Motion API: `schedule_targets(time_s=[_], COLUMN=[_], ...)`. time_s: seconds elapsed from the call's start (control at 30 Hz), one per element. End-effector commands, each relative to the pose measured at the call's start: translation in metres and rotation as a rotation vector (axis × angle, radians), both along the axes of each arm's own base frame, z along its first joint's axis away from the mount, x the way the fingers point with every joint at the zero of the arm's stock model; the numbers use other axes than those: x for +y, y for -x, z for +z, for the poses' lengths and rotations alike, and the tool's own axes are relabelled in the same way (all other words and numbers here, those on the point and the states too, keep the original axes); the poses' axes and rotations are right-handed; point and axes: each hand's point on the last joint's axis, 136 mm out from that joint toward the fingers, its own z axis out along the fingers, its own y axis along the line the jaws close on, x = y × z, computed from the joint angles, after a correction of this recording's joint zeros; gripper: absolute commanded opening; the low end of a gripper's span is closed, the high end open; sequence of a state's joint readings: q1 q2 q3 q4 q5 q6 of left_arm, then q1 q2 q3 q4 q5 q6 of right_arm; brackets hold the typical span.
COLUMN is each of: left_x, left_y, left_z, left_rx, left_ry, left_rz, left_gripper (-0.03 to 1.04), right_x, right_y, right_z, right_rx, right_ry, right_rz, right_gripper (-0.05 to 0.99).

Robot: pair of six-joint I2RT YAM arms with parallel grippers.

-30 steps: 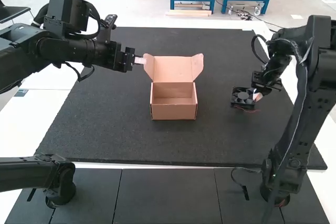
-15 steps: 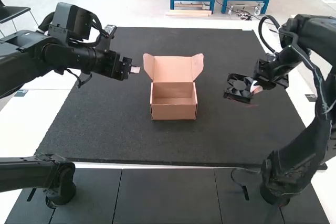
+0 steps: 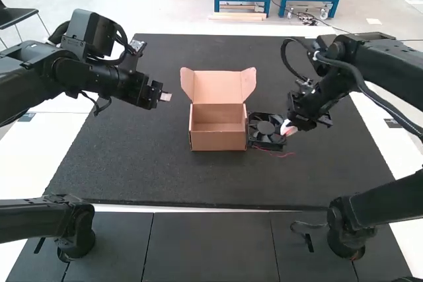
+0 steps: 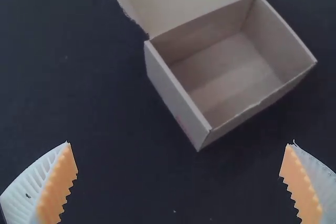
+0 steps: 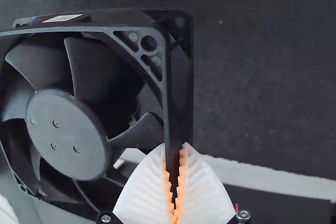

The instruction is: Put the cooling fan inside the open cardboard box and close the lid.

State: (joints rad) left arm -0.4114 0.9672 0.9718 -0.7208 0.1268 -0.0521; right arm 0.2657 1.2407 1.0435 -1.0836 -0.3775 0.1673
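We see the right gripper (image 3: 288, 130) clamped on the cooling fan (image 3: 264, 131) by its frame, fan just right of the cardboard box (image 3: 218, 135); left gripper (image 3: 165, 96) gapes wide, empty.

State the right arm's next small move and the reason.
Probably raise the cooling fan and carry it sideways over the cardboard box opening. The right gripper pinches the fan's frame, but the fan is beside the box's right wall, and the box is empty.
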Motion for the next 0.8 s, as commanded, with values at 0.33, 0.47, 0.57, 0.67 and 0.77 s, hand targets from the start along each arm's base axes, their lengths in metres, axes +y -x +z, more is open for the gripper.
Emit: schedule_targets(time_s=[0.33, 0.47, 0.57, 0.67, 0.77], left_x=[0.003, 0.003, 0.003, 0.004, 0.004], left_y=[0.005, 0.005, 0.005, 0.005, 0.006], left_z=[0.004, 0.006, 0.005, 0.005, 0.005], left_rx=[-0.038, -0.059, -0.062, -0.066, -0.071], left_ry=[-0.035, -0.043, -0.054, -0.062, -0.075], left_rz=[-0.033, -0.043, -0.053, -0.061, -0.075], left_gripper=[0.93, 0.93, 0.93, 0.93, 0.94], right_x=[0.069, 0.077, 0.083, 0.090, 0.097], right_y=[0.013, 0.007, 0.000, -0.013, -0.030], right_z=[-0.010, -0.019, -0.022, -0.023, -0.022], right_rx=[0.027, 0.041, 0.048, 0.048, 0.027], right_ry=[-0.047, -0.041, -0.037, -0.034, -0.023], right_rz=[0.126, 0.131, 0.135, 0.136, 0.131], right_gripper=[-0.02, -0.02, -0.02, -0.02, -0.02])
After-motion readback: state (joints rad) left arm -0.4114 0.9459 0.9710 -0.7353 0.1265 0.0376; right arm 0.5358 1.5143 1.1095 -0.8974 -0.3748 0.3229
